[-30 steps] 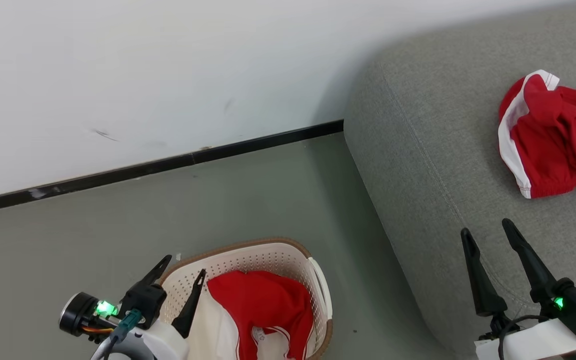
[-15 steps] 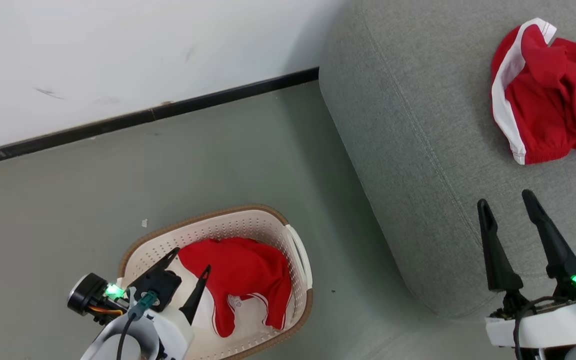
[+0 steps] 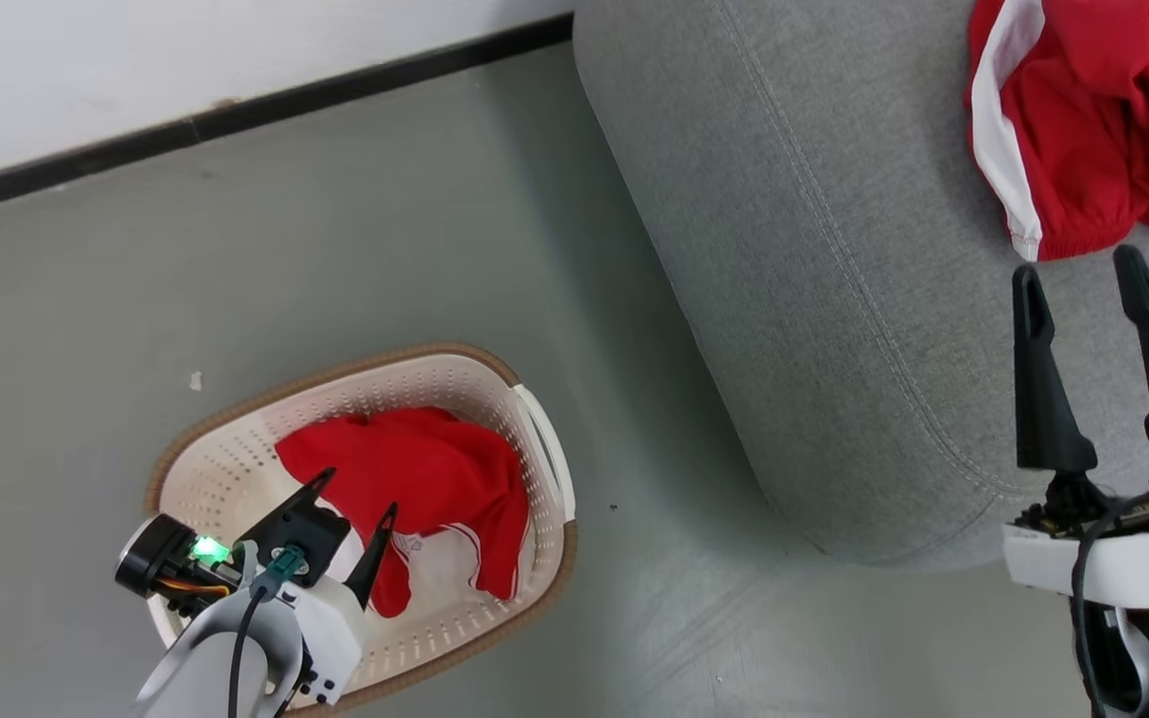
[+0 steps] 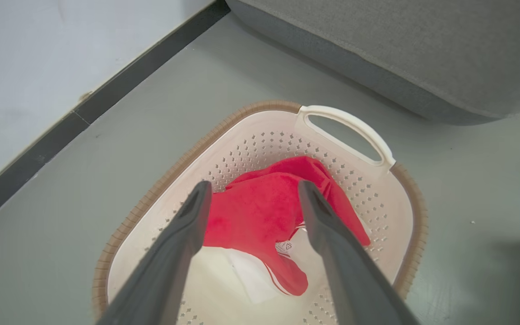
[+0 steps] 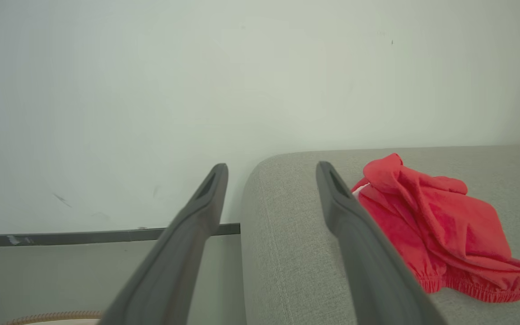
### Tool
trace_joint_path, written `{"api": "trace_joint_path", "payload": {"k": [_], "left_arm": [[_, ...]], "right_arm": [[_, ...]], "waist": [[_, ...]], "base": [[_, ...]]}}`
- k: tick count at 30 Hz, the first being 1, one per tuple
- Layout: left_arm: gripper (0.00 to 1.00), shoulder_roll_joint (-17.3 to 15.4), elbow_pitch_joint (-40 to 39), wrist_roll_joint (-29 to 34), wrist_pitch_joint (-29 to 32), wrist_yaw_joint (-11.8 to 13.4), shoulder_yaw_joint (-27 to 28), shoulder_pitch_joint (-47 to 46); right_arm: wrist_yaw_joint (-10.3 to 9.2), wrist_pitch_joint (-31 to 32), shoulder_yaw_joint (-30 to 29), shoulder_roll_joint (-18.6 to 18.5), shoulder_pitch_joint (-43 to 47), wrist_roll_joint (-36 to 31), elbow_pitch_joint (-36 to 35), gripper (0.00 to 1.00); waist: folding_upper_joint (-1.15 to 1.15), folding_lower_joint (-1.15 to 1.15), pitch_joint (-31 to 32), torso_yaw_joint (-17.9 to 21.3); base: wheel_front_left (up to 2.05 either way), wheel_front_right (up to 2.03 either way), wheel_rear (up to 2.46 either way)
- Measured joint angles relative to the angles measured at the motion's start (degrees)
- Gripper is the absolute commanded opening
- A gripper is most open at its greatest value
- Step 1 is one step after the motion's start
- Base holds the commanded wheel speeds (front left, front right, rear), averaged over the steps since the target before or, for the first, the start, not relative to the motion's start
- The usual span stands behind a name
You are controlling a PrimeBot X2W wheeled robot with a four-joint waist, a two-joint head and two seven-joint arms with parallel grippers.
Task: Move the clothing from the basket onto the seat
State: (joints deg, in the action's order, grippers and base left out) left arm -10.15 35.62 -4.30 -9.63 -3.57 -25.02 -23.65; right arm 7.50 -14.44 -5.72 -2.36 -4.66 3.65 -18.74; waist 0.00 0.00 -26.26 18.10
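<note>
1. Left gripper (image 3: 361, 490): fingers spread wide, gripping nothing, above the laundry basket (image 3: 225, 449). Hides part of its near rim in the head view.
2. Basket on grey floor (image 3: 335, 249), near the sofa seat (image 3: 784, 299), not touching. Holds a crumpled red-and-white garment (image 3: 425, 469); kind hard to tell.
3. Right gripper (image 3: 1074, 261): open, empty, over the seat, tips beside red shorts (image 3: 1103, 120); contact unclear.
4. Shorts on seat, cut off at head view's top and right edges.

The cream perforated basket (image 3: 215, 469) with a brown rim stood on the floor (image 3: 335, 229) near the grey seat (image 3: 784, 249), holding a crumpled red garment (image 3: 415, 469). A red-and-white garment (image 3: 1103, 130) lay on the seat.
</note>
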Motion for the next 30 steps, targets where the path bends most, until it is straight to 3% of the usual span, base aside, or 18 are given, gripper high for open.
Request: {"api": "trace_joint_path", "payload": {"k": [17,30], "left_arm": [[1.0,-1.5,6.0,1.5,0.0,0.4,-0.2,-4.4],[1.0,-2.8,9.8,1.3,0.5,2.9,2.1,-7.5]], "right_arm": [[0.0,0.0,-0.4,0.1,-9.4,4.2,0.0,1.0],[0.0,0.0,1.4,0.2,-14.0,7.6,2.2,1.0]], "waist": [[0.0,0.0,-9.9,4.8],[0.0,0.0,-15.7,7.7]], "base": [[0.0,0.0,0.0],[0.0,0.0,0.0]]}}
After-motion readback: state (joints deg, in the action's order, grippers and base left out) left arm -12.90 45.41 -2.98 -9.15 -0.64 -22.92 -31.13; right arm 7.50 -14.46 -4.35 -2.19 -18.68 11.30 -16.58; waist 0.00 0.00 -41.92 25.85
